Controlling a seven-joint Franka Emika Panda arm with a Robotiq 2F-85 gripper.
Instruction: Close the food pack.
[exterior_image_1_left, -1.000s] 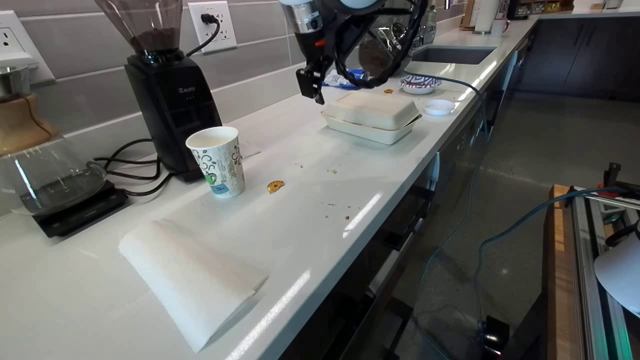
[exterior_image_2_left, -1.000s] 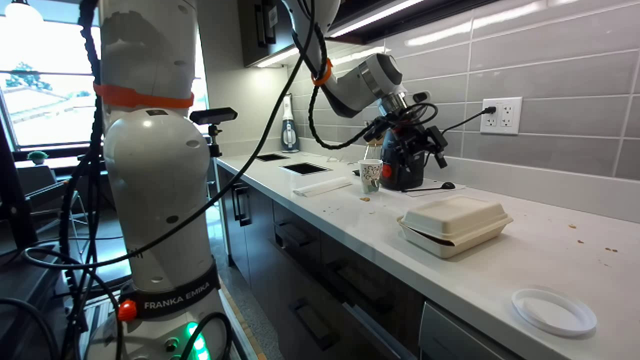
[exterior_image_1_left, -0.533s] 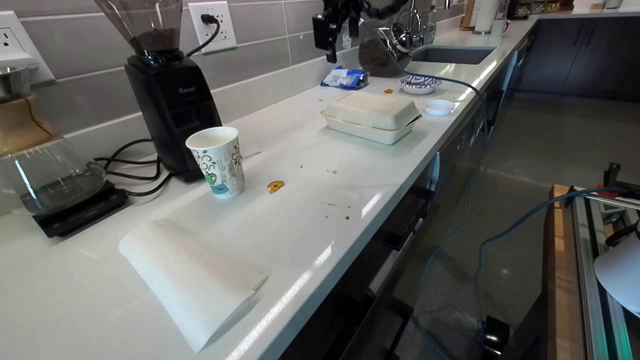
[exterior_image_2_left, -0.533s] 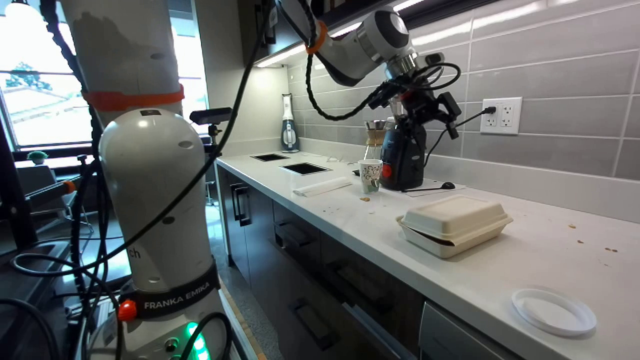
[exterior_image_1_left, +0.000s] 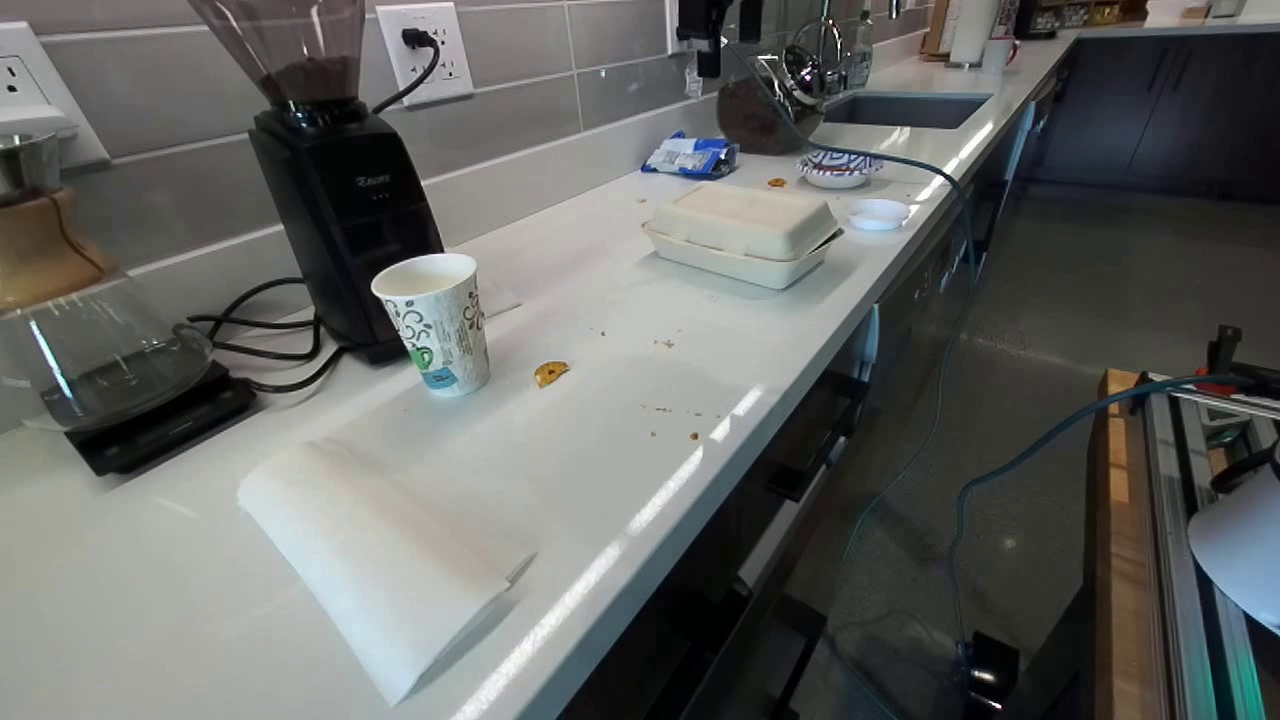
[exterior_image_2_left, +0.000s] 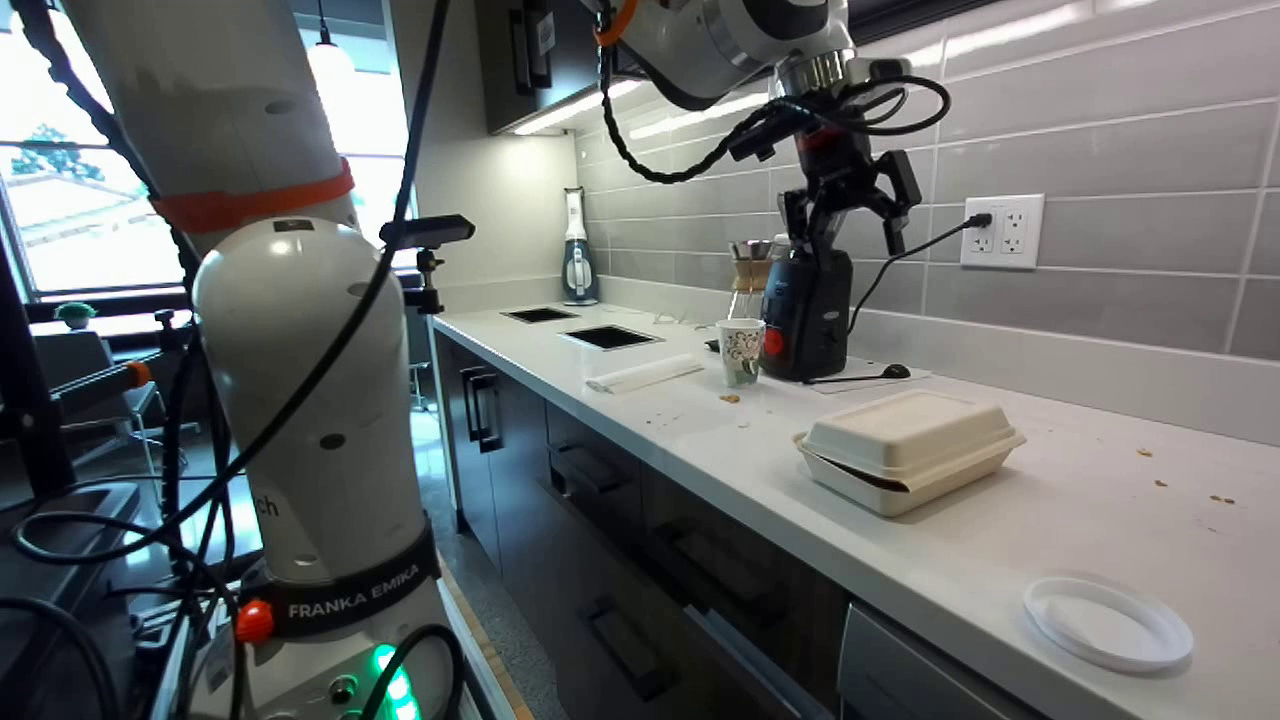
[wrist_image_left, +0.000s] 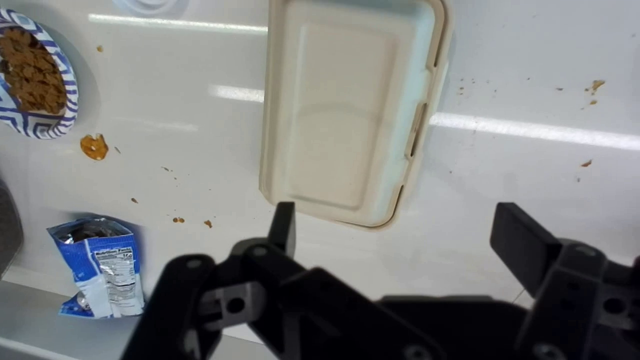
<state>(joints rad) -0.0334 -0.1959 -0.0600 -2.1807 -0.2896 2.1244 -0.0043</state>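
Hovering spread wide, empty — gripper (wrist_image_left: 401, 232) above crumb-flecked white counter (exterior_image_1_left: 560, 465); food pack (exterior_image_2_left: 905, 445) closed, slightly gapping — tiled wall (exterior_image_2_left: 1100, 150) alongside.

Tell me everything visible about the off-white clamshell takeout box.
The off-white rectangular clamshell takeout box looks like molded fiber: shallow base, embossed lid. The lid is down, but a dark gap shows beneath one edge; it seems unlatched. It sits flat on the glossy white countertop; contents are hidden. The open black end effector hangs clear of it.
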